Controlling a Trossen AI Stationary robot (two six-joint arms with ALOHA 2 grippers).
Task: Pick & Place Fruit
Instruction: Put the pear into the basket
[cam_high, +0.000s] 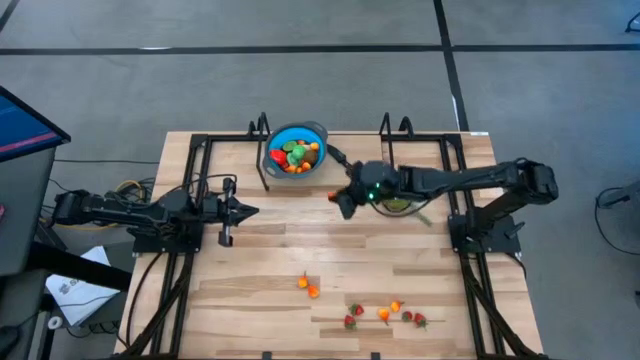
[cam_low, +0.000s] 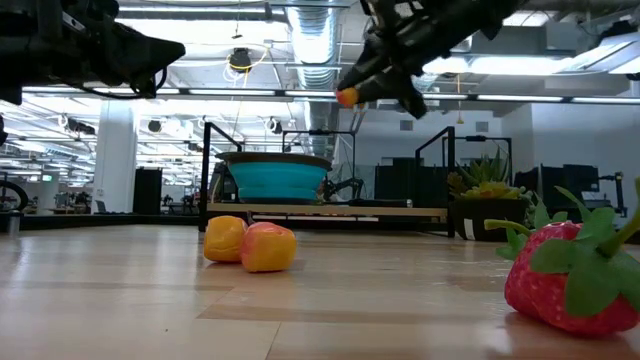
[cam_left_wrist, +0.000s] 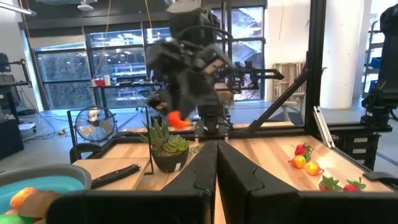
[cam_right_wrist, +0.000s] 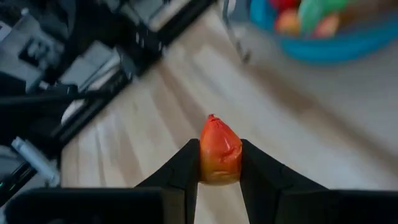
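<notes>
Right gripper (cam_right_wrist: 219, 163) is clamped on one small orange-red fruit piece (cam_right_wrist: 219, 151), fingers pinching it from both sides, held up in the air off the table (cam_high: 270, 250). High view puts that gripper just beside the blue bowl (cam_high: 297, 148), on its right-arm side and slightly nearer the table's middle, not over the rim. Low view shows the same piece as an orange dot at the gripper tip, well above the bowl's level. Bowl sits at the far edge of the table, already holding several fruits: red, green and orange bits visible. A small potted spiky green plant (cam_high: 400, 205) sits under the right arm's forearm, near the bowl. Remaining fruit on the wood: a pair of orange pieces (cam_high: 308, 287) near the table's middle-front, touching each other, and a loose cluster of strawberries and orange pieces (cam_high: 388, 315) toward the front on the right-arm side. Low view has one strawberry (cam_low: 572, 275) very close to the camera and the two orange pieces (cam_low: 250, 243) farther back. Left gripper (cam_high: 245, 211) is idle on its own side of the table, fingers pressed together with nothing between them, well apart from the fruit. No legible brand, label or text anywhere in these views; paper sheets beside the table are too small to read.
</notes>
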